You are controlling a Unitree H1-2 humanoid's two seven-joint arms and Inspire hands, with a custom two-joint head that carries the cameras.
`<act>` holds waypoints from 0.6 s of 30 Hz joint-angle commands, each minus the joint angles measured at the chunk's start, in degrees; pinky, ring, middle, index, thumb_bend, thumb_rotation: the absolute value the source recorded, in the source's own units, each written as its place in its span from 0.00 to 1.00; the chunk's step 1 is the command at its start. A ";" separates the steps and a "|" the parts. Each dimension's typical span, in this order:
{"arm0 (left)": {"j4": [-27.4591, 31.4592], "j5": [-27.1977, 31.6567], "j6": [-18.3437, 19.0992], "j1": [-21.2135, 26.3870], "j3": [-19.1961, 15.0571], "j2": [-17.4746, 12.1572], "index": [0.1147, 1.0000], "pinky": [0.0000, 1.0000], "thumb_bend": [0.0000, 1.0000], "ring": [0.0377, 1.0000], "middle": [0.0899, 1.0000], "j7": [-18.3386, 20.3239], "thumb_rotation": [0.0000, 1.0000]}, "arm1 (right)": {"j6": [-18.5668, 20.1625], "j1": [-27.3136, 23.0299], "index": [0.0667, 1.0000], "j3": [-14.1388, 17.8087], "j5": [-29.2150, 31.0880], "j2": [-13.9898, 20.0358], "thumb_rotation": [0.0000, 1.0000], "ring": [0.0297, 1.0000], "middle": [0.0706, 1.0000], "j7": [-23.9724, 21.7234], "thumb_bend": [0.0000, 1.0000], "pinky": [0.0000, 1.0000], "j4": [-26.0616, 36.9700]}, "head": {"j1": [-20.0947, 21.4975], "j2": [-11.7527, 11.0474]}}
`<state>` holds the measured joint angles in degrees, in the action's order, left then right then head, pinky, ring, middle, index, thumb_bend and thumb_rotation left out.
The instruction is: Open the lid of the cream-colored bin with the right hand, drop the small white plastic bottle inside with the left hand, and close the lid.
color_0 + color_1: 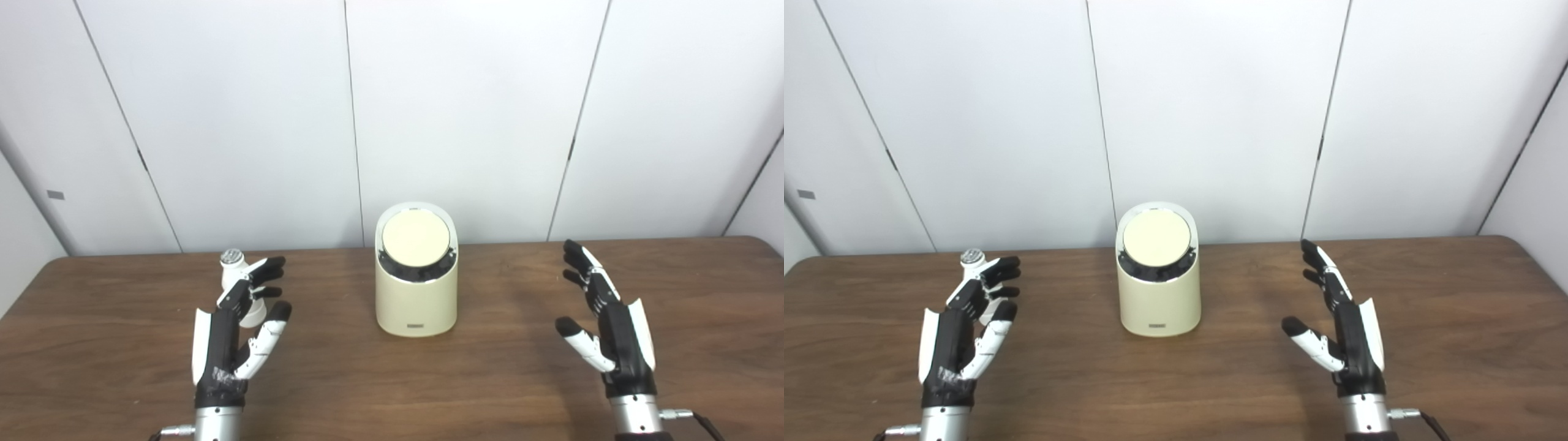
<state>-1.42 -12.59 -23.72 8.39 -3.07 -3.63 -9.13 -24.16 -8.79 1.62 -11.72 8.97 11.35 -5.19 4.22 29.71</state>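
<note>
Both hands hovered palm-inward, fingers spread, holding nothing: left hand (236, 334) beside the bottle (236, 269), right hand (606, 327) apart from the bin (416, 294).

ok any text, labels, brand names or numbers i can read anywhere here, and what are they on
Nothing here can be read.
Small dark badge low on the front of the cream-colored bin: too small and blurred to read.
Small grey tag on the wall panel at far left: no legible text.
Small white plastic bottle, partly behind the left hand: no label shows.
Right hand: no markings show.
</note>
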 commanded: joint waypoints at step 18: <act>0.62 0.68 -2.00 1.79 0.26 0.07 0.73 0.66 0.68 0.76 0.77 -0.16 0.73 | 18.18 -6.36 0.90 -0.07 -7.09 0.04 0.85 0.88 0.90 -5.19 0.87 0.78 16.18 | 0.02 -0.40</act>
<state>-1.65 -11.73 -23.72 8.44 -2.89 -3.43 -8.99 -6.20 -12.72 1.70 -17.88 8.45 6.63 8.91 4.22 29.27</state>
